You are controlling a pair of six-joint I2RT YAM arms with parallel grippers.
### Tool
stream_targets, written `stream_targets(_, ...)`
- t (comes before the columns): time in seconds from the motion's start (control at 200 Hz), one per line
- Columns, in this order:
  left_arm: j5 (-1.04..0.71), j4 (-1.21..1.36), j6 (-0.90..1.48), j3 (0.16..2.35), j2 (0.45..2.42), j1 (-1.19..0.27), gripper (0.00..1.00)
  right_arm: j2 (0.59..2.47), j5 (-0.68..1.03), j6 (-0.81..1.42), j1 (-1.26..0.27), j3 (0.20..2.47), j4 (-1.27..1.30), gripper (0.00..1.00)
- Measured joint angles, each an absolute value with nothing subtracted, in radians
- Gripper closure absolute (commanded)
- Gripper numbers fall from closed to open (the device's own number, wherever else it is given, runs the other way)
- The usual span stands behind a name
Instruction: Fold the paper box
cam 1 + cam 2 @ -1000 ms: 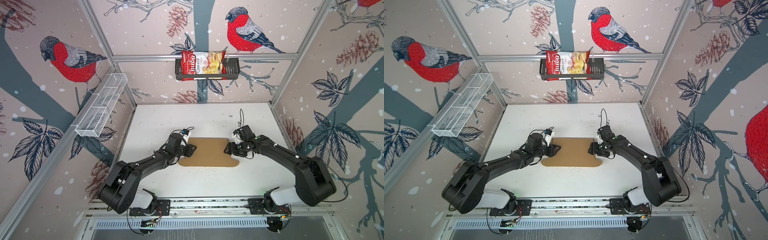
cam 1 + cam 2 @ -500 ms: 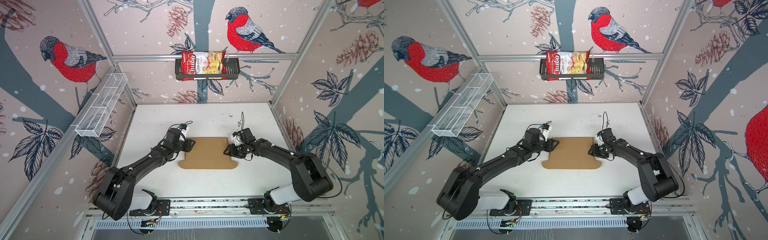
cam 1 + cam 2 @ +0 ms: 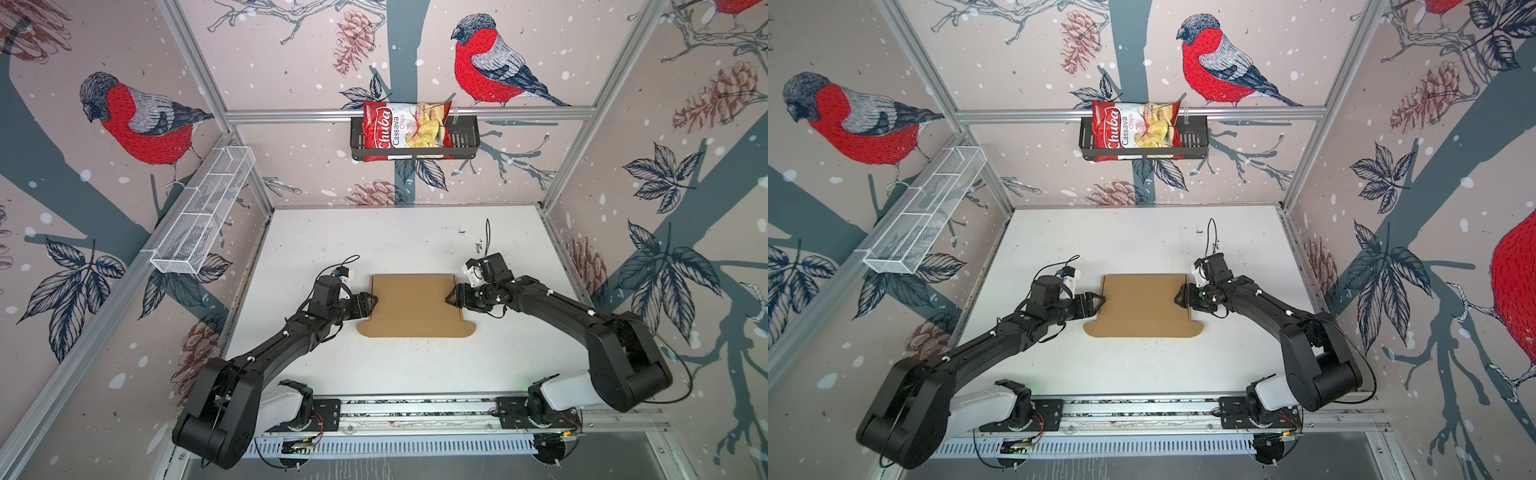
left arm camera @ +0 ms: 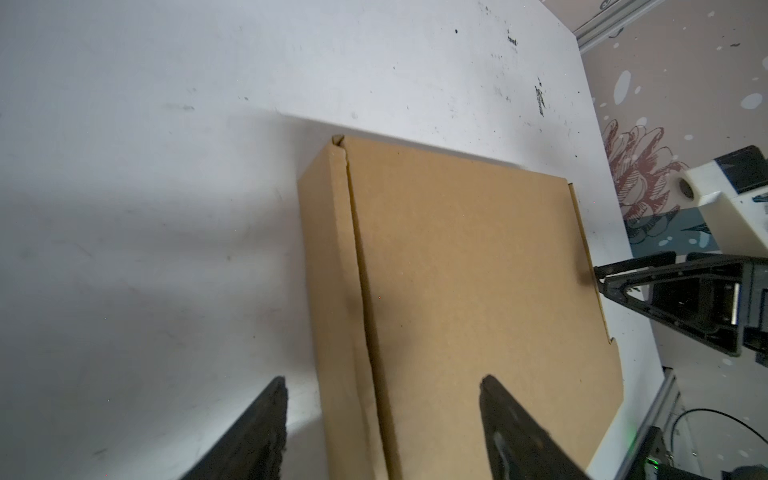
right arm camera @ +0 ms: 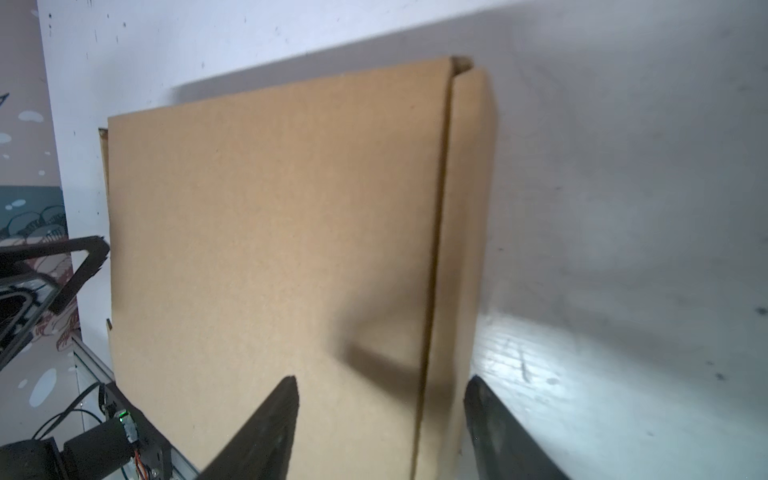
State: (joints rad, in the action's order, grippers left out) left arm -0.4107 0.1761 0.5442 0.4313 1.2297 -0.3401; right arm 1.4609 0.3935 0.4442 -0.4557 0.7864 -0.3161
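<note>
**A:** How do the grippers stand?

**B:** The left gripper [image 4: 382, 379] has its fingers spread wide, straddling the left side wall of the paper box [image 4: 457, 270]. One finger is over the lid, the other over the bare desk [image 4: 145, 208]. The right gripper [image 5: 381, 379] is parted too, across the opposite side wall. Neither visibly pinches the cardboard.

**A:** And the arms?

**B:** Both reach low and forward with forearms angled inward, so the tips face each other across the box in both top views.

**A:** Where is the box?

**B:** It lies flat on the middle of the desk, midway between the left and right edges. The lid is down, and a round-cornered flap lies out toward the front edge.

**A:** What has changed since a second ago?

**B:** The box has not shifted. The left arm's elbow has swung nearer the front left corner, and its tip has eased back to the box's left edge. The right arm looks much the same.

**A:** Anything unclear?

**B:** Both wrist views cut off the finger roots, and the right one is soft. I cannot tell whether any fingertip touches cardboard.
</note>
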Motion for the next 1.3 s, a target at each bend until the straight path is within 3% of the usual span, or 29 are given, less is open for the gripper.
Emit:
stream_targets(0.075,-0.45,0.219,0.557,0.418,1.281,-0.339,0.43,1.486,0.395,0.451,-0.472,0.776,-0.307,0.54)
stream_targets(0.145,-0.462,0.237,0.571,0.413,1.315,-0.338,0.48,1.494,0.399,0.466,-0.48,0.772,-0.283,0.56)
stream_targets(0.29,-0.439,0.224,0.569,0.444,1.328,-0.336,0.48,1.503,0.405,0.475,-0.467,0.77,-0.245,0.39)
stream_targets(0.445,-0.456,0.194,0.553,0.505,1.325,-0.294,0.32,1.451,0.472,0.471,-0.383,0.748,-0.24,0.24)
stream_targets(0.615,-0.475,0.183,0.55,0.529,1.309,-0.234,0.3,1.39,0.563,0.471,-0.291,0.679,-0.165,0.22)
stream_targets(0.891,-0.558,0.266,0.563,0.56,1.465,-0.231,0.33,1.402,0.645,0.478,-0.239,0.608,-0.089,0.19)
stream_targets(1.301,-0.614,0.438,0.579,0.527,1.605,-0.205,0.58,1.427,0.68,0.499,-0.235,0.533,-0.001,0.13)
